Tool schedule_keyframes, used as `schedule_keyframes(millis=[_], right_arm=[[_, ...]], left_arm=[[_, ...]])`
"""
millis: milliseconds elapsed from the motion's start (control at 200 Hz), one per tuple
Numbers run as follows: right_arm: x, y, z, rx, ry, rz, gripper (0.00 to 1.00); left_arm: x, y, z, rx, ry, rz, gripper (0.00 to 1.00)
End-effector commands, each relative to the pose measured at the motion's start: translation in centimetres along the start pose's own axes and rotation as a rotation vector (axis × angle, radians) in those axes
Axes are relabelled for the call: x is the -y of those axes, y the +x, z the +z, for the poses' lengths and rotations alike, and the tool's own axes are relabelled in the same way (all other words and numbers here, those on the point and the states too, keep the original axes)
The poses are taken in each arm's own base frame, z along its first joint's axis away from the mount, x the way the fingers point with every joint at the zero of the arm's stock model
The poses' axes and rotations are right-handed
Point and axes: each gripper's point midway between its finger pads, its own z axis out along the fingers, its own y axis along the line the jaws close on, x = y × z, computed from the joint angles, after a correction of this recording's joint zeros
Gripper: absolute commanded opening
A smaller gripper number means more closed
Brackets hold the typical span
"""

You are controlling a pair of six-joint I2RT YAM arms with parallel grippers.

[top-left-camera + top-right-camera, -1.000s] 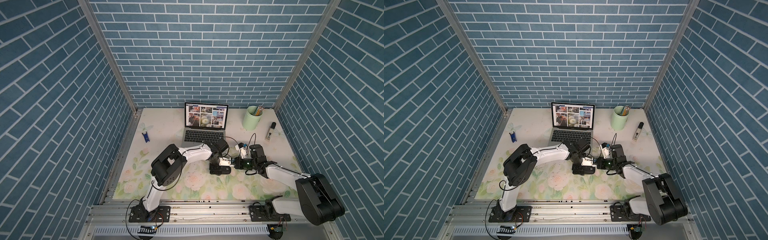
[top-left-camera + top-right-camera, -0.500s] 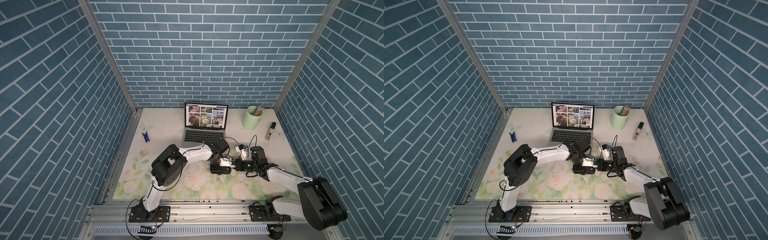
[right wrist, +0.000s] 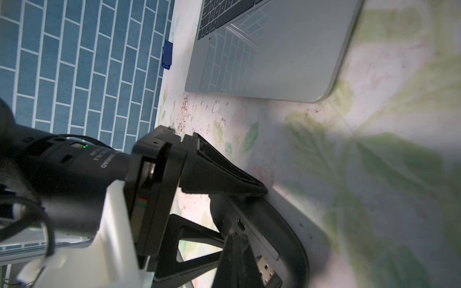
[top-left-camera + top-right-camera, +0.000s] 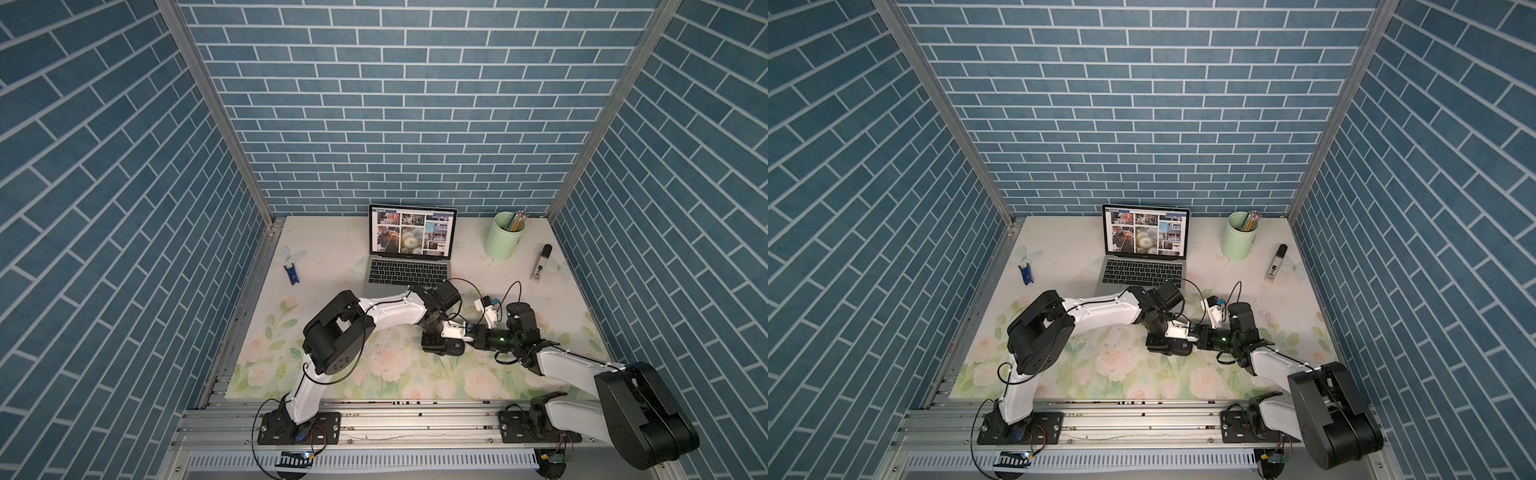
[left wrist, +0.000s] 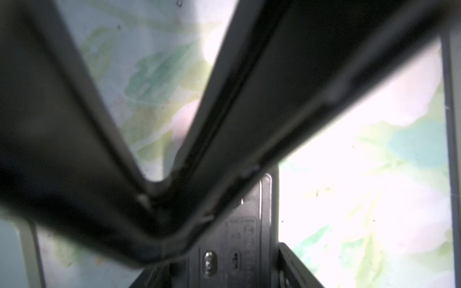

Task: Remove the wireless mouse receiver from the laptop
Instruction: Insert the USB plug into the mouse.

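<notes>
Pencils [image 4: 516,219] stand in the green cup [image 4: 503,245] on the floral mat [image 4: 328,253], blue brick walls [image 4: 395,104] around; we see left gripper [image 4: 442,347] clamping the upturned mouse [image 3: 287,224], right gripper [image 4: 468,338] closed, receiver [image 3: 265,270] at the mouse, off the laptop [image 4: 405,274]

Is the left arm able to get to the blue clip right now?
Probably yes: only bare table lies between the left gripper and the clip; the laptop is off to the side. But its fingers are around the mouse now.
</notes>
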Motion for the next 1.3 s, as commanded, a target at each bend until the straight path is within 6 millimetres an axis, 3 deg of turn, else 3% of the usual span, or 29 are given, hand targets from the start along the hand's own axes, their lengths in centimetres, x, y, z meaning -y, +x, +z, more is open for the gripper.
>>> schedule_keyframes(millis=[0, 150, 310, 530, 1015, 1295], right_arm=[[-1.0, 1.6, -0.7, -0.051, -0.079, 0.038, 0.0], [-0.4, 0.2, -1.7, -0.004, -0.049, 0.039, 0.0], [-0.5, 0.3, -1.8, -0.018, -0.046, 0.033, 0.0], [0.0, 1.1, -1.8, -0.027, -0.041, 0.034, 0.0], [-0.1, -1.8, -0.9, -0.003, -0.046, 0.005, 0.0], [0.1, -1.5, -0.8, -0.008, -0.042, 0.012, 0.0]], left_arm=[[-1.3, 0.7, 0.3, 0.007, -0.054, -0.069, 0.64], [-1.2, 1.7, 0.8, -0.018, -0.06, -0.084, 0.62], [-1.5, 2.5, 1.0, -0.038, -0.069, -0.105, 0.61], [-1.8, 2.8, 1.0, -0.048, -0.077, -0.125, 0.61], [-1.6, 3.1, 1.3, -0.059, -0.064, -0.131, 0.61], [-1.6, 3.2, 1.5, -0.06, -0.059, -0.133, 0.6]])
